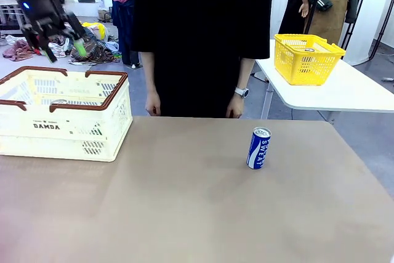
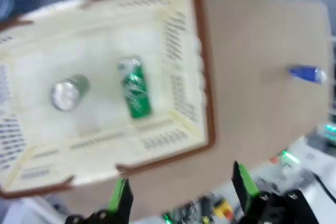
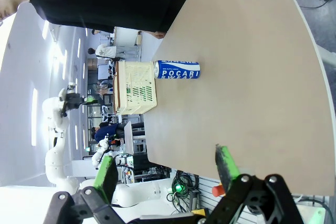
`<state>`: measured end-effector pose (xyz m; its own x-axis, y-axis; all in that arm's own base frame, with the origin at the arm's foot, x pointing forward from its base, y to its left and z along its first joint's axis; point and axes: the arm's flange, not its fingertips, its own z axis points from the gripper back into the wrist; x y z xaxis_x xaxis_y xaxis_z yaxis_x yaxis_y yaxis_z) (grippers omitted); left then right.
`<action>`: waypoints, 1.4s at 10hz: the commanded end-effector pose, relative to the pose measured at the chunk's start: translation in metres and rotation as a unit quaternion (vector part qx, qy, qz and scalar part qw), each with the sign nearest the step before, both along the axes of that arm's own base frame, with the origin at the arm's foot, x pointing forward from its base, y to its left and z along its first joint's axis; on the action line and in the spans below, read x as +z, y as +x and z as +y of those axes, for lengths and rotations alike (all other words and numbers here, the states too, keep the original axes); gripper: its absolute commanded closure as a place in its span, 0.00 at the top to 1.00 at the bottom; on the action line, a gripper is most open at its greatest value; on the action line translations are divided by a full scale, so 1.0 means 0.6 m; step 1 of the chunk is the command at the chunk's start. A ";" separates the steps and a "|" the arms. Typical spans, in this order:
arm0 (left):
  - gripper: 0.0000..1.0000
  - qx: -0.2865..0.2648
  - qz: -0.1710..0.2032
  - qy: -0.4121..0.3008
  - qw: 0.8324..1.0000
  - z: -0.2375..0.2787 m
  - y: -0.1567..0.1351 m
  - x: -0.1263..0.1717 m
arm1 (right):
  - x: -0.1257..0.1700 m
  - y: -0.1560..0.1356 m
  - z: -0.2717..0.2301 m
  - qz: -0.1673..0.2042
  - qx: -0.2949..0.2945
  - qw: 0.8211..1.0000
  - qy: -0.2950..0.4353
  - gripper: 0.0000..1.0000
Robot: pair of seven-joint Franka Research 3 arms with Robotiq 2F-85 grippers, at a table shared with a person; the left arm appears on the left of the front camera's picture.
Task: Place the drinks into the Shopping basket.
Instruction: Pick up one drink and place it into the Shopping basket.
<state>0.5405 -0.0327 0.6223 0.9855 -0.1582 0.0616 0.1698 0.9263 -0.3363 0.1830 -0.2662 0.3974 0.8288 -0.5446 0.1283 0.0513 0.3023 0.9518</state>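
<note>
Front view from the robot's side, facing across the table (image 1: 184,214) toward a person (image 1: 203,29) at the far edge, left wrist view high over the basket (image 2: 205,77), looking steeply down, blurred, right wrist view low, rolled sideways, all three share the blue can (image 3: 177,70).

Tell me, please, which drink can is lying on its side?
The green can in the DAMDA basket; its neighbour and the blue Pocari Sweat can stand upright.

Your right gripper (image 3: 165,158) hangs wide open over the table (image 3: 252,87), with the blue can (image 3: 177,70) pretty much at 12 o'clock and the cream basket (image 3: 135,90) at 11.
</note>
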 end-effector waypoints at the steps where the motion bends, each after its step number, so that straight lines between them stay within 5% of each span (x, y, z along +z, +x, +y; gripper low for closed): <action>1: 1.00 0.035 0.056 -0.123 0.990 0.049 -0.028 0.020 | 0.003 0.003 -0.001 -0.018 -0.001 1.000 0.002 1.00; 4: 1.00 0.043 0.051 -0.217 0.974 0.105 -0.199 -0.012 | 0.003 0.003 -0.001 -0.018 -0.001 1.000 0.002 1.00; 6: 1.00 0.043 0.001 -0.279 0.959 0.143 -0.333 -0.081 | 0.003 0.003 -0.001 -0.018 -0.001 1.000 0.002 1.00; 8: 1.00 0.054 -0.035 -0.328 0.942 0.163 -0.414 -0.147 | 0.003 0.003 -0.001 -0.018 -0.001 1.000 0.002 1.00; 11: 1.00 0.033 -0.026 -0.360 0.932 0.211 -0.393 -0.191 | 0.003 0.003 -0.001 -0.018 -0.001 1.000 0.002 1.00; 12: 1.00 0.057 -0.022 -0.339 0.939 0.188 -0.437 -0.182 | 0.003 0.003 -0.001 -0.018 -0.001 1.000 0.002 1.00; 14: 1.00 0.057 -0.022 -0.339 0.939 0.188 -0.437 -0.182 | 0.003 0.003 -0.001 -0.018 -0.001 1.000 0.002 1.00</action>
